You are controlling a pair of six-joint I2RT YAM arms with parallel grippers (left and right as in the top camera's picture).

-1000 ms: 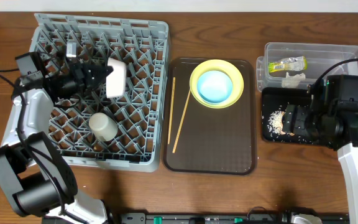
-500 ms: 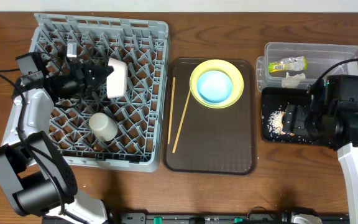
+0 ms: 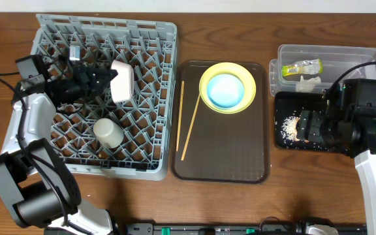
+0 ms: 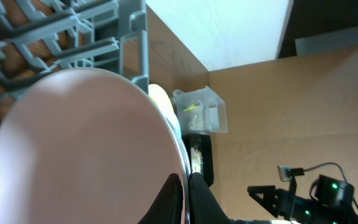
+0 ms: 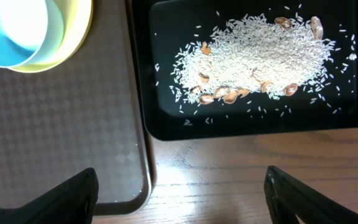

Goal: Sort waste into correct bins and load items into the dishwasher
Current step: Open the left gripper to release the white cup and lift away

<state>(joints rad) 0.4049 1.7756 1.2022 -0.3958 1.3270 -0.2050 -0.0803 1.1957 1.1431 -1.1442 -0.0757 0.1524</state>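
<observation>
**Left gripper holds the white bowl at the rack**

The left gripper [image 4: 184,198] is pinched shut on the rim of the round white bowl [image 3: 123,81]. The bowl is tipped on its side over the back half of the big square grey plastic dish rack [image 3: 103,171]. I cannot tell if it touches the pegs yet. 1 small white cup [image 3: 108,132] sits in the rack, nearer the front.

The grip is only on the thin, smooth rim. I think the bowl could slip and bang on the pegs. If it is let go before it sits between pegs, it could flop over.

The right gripper [image 5: 179,196] hangs wide open with nothing in it over the shallow black tray [image 3: 318,145] with the rice crumbs.

Compared with 1 second ago, the bowl has moved only a tiny bit toward the back. The right arm has not moved.
</observation>
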